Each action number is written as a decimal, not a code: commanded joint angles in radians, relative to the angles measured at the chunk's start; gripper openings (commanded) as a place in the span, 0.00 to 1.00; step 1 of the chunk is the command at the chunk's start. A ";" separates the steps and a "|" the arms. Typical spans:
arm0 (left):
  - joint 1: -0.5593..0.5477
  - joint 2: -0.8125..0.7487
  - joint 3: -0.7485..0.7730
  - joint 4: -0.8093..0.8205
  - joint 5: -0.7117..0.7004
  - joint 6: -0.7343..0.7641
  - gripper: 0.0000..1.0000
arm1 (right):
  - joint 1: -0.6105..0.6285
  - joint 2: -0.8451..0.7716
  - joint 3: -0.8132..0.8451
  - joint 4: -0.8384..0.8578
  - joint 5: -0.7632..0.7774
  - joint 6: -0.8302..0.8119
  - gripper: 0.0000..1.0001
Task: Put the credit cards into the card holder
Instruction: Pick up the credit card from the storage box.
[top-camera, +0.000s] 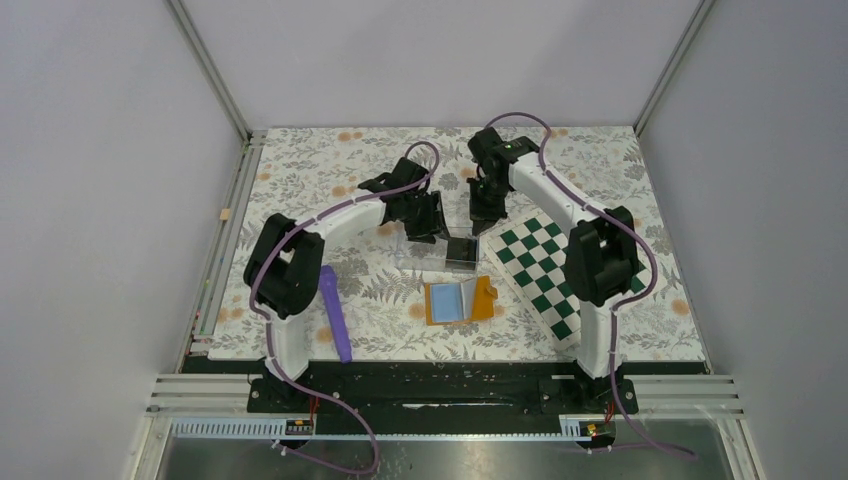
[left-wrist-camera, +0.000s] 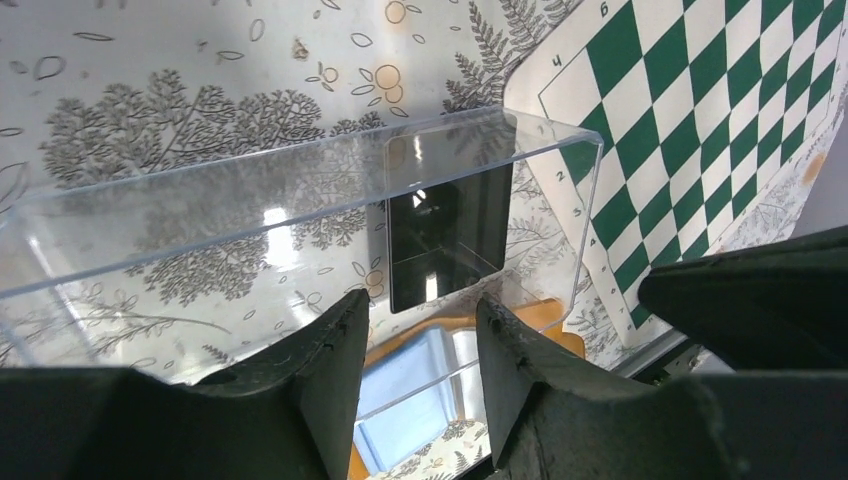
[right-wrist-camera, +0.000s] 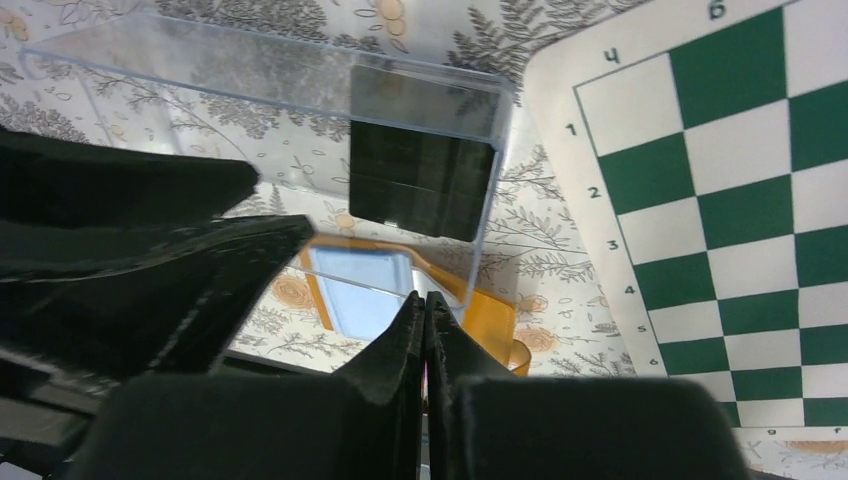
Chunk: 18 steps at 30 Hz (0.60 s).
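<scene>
Closest in, my left gripper (left-wrist-camera: 420, 300) stands apart at the clear box's (left-wrist-camera: 200, 230) near wall. Closing there, I fear, could drag the box rather than the credit cards (left-wrist-camera: 445, 235) lying at its right end. The card holder (top-camera: 458, 300) lies open on the desk (top-camera: 300, 170). My right gripper (right-wrist-camera: 427, 300) is pressed together. The chessboard's (right-wrist-camera: 740, 200) border reads 1, 2, 3, 4.
</scene>
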 joint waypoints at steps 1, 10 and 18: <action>-0.007 0.044 0.022 0.064 0.061 -0.020 0.43 | 0.050 0.052 0.059 -0.037 0.041 -0.012 0.00; -0.009 0.097 0.044 0.027 0.031 -0.019 0.37 | 0.097 0.161 0.074 -0.062 0.187 0.028 0.00; -0.012 0.119 0.049 0.028 0.039 -0.025 0.32 | 0.100 0.212 0.074 -0.062 0.236 0.089 0.00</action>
